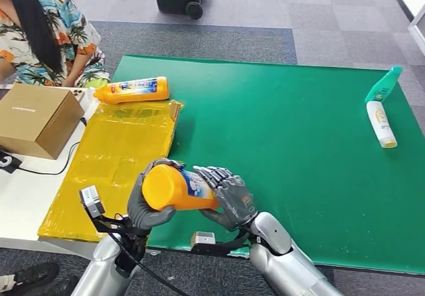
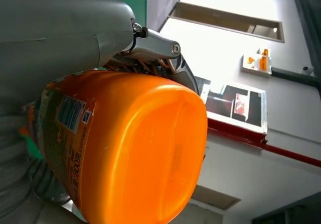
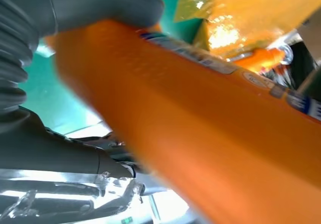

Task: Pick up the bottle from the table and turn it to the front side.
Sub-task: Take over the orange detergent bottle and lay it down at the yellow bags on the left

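An orange bottle (image 1: 172, 187) with a blue and white label lies on its side, lifted above the front edge of the green mat (image 1: 301, 130). My left hand (image 1: 143, 206) wraps around its base end. My right hand (image 1: 232, 196) grips its other end, fingers over the label. Up close in the left wrist view, the bottle (image 2: 128, 143) shows its flat orange bottom and a barcode label. The bottle (image 3: 212, 128) runs as a blurred orange bar through the right wrist view, with my thumb (image 3: 102, 5) over it.
A second orange bottle (image 1: 133, 90) lies at the far end of a yellow plastic sheet (image 1: 115, 156). A green bottle (image 1: 383, 85) and a white bottle (image 1: 380, 125) lie at the mat's right. A cardboard box (image 1: 35, 119) sits left, with a person (image 1: 45, 30) behind it.
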You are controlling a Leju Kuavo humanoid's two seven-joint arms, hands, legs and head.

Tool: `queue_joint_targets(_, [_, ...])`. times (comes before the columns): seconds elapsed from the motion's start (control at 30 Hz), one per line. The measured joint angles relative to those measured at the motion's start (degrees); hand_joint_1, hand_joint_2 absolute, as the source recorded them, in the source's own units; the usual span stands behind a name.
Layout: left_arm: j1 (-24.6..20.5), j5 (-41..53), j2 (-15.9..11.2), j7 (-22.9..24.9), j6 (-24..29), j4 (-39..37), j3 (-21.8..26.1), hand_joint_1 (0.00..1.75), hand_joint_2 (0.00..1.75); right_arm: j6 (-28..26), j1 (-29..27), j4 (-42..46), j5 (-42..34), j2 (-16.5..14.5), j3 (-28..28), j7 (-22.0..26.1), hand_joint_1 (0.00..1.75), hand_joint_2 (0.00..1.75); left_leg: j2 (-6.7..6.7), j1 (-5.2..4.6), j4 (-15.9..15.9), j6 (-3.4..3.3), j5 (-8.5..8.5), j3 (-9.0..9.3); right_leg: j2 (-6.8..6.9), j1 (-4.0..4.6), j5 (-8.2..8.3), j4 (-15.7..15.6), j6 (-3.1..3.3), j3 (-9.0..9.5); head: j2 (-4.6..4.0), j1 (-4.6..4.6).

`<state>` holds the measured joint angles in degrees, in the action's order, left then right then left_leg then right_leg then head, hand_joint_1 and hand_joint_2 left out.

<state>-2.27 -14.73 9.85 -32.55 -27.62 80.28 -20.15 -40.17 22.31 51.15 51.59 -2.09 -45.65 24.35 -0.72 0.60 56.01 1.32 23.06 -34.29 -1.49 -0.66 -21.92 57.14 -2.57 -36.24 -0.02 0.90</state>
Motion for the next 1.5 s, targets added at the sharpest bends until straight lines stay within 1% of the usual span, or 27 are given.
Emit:
queue_joint_targets(0.13, [-0.7, 4.1, -0.1, -1.2, 6.0, 2.9, -0.2, 1.75, 1.75, -0.2, -3.1, 2.7, -1.2, -2.6, 5.6, 4.4, 0.00, 1.75, 0.00, 0.01, 0.0, 0.00, 0.00, -0.03, 0.00, 0.01, 0.00, 0.0, 0.00, -0.01, 0.01, 0.02])
queue_joint_targets(0.23, [-1.7, 7.6, -0.4, -2.6, 12.8, 6.1, -0.4, 1.75, 1.75, -0.2, -5.1, 4.7, -3.9, -5.1, 10.1, 7.7, 0.00, 1.75, 0.00, 0.02, 0.0, 0.01, 0.00, -0.03, 0.00, 0.02, 0.00, 0.0, 0.01, -0.01, 0.02, 0.02])
queue_joint_targets(0.3, [-1.9, 9.5, -0.9, -3.5, 16.8, 8.7, -0.3, 1.75, 1.75, -0.2, -6.3, 6.1, -5.3, -6.5, 12.5, 8.7, 0.00, 1.75, -0.01, 0.02, 0.0, 0.01, -0.01, -0.04, 0.01, 0.02, -0.01, 0.0, 0.01, -0.01, 0.01, 0.02])
queue_joint_targets(0.43, [-1.9, 13.3, -2.4, -5.4, 22.9, 14.2, -0.1, 1.75, 1.75, -0.2, -7.8, 8.2, -6.7, -8.5, 16.6, 10.2, 0.00, 1.75, -0.01, 0.02, 0.0, 0.01, -0.01, -0.05, 0.01, 0.03, -0.01, 0.0, 0.02, 0.01, 0.01, 0.01])
queue_joint_targets(0.57, [-2.0, 17.1, -4.4, -5.2, 28.0, 18.7, 0.1, 1.75, 1.75, -0.2, -8.4, 8.5, -6.9, -10.0, 19.7, 11.0, 0.00, 1.75, -0.01, 0.01, 0.0, 0.00, -0.01, -0.05, 0.02, 0.02, -0.01, 0.0, 0.02, 0.01, 0.02, 0.01])
queue_joint_targets(0.63, [-2.2, 19.6, -5.4, -3.5, 29.9, 20.0, 0.1, 1.75, 1.75, -0.1, -8.6, 8.6, -6.6, -10.6, 20.9, 11.3, 0.00, 1.75, -0.01, 0.02, 0.0, 0.01, -0.01, -0.04, 0.02, 0.02, -0.01, 0.0, 0.02, 0.00, 0.01, 0.01])
queue_joint_targets(0.7, [-2.6, 23.0, -6.5, -0.5, 31.5, 20.5, 0.1, 1.75, 1.75, -0.1, -9.0, 8.7, -6.3, -11.2, 22.1, 11.6, 0.00, 1.75, -0.01, 0.02, 0.0, 0.01, -0.01, -0.04, 0.01, 0.02, -0.01, 0.0, 0.02, 0.00, 0.01, 0.01])
queue_joint_targets(0.83, [-2.8, 27.6, -8.8, 3.9, 33.2, 20.5, 0.1, 1.75, 1.75, -0.1, -9.6, 8.9, -5.8, -11.8, 23.7, 11.4, 0.00, 1.75, -0.01, 0.02, 0.0, 0.02, -0.02, -0.04, 0.01, 0.03, -0.02, 0.0, 0.03, -0.02, 0.01, 0.02])
queue_joint_targets(0.97, [-2.8, 29.3, -10.5, 5.6, 33.8, 20.1, 0.0, 1.75, 1.75, -0.1, -9.7, 9.0, -5.7, -12.0, 24.7, 10.9, 0.00, 1.75, -0.01, 0.02, 0.0, 0.02, -0.02, -0.04, 0.01, 0.03, -0.02, 0.0, 0.03, -0.02, 0.02, 0.02])
queue_joint_targets(1.07, [-2.8, 29.7, -11.2, 6.0, 33.8, 20.1, 0.0, 1.75, 1.75, -0.1, -9.7, 9.0, -5.7, -12.2, 24.9, 10.8, 0.00, 1.75, -0.01, 0.02, 0.0, 0.02, -0.01, -0.04, 0.01, 0.02, -0.02, 0.0, 0.03, -0.02, 0.02, 0.01])
queue_joint_targets(1.13, [-2.8, 31.3, -11.7, 7.4, 34.0, 20.0, -0.1, 1.75, 1.75, -0.1, -9.7, 9.0, -5.5, -12.3, 25.0, 10.7, 0.00, 1.75, -0.01, 0.02, 0.0, 0.01, -0.01, -0.05, 0.01, 0.02, -0.02, 0.0, 0.03, -0.02, 0.01, 0.01])
queue_joint_targets(1.23, [-2.8, 38.3, -12.9, 12.1, 35.6, 19.4, -0.8, 1.75, 1.75, -0.1, -9.7, 9.1, -5.1, -12.4, 25.3, 10.2, 0.00, 1.75, -0.01, 0.02, 0.0, 0.02, 0.00, -0.04, 0.01, 0.02, -0.03, 0.0, 0.04, -0.03, 0.01, 0.02])
queue_joint_targets(1.37, [-2.8, 48.7, -14.3, 18.8, 38.9, 16.6, -1.5, 1.75, 1.75, -0.1, -9.8, 9.7, -4.5, -12.4, 25.6, 9.1, 0.00, 1.75, -0.01, 0.02, 0.0, 0.02, 0.00, -0.04, 0.01, 0.03, -0.04, 0.0, 0.06, -0.04, 0.01, 0.02])
queue_joint_targets(1.5, [-2.8, 54.2, -15.0, 25.1, 38.7, 12.7, -1.8, 1.75, 1.75, -0.1, -9.9, 10.1, -3.9, -12.4, 25.7, 7.9, 0.00, 1.75, -0.01, 0.02, 0.0, 0.02, -0.01, -0.04, 0.01, 0.03, -0.04, 0.0, 0.06, -0.04, 0.01, 0.01])
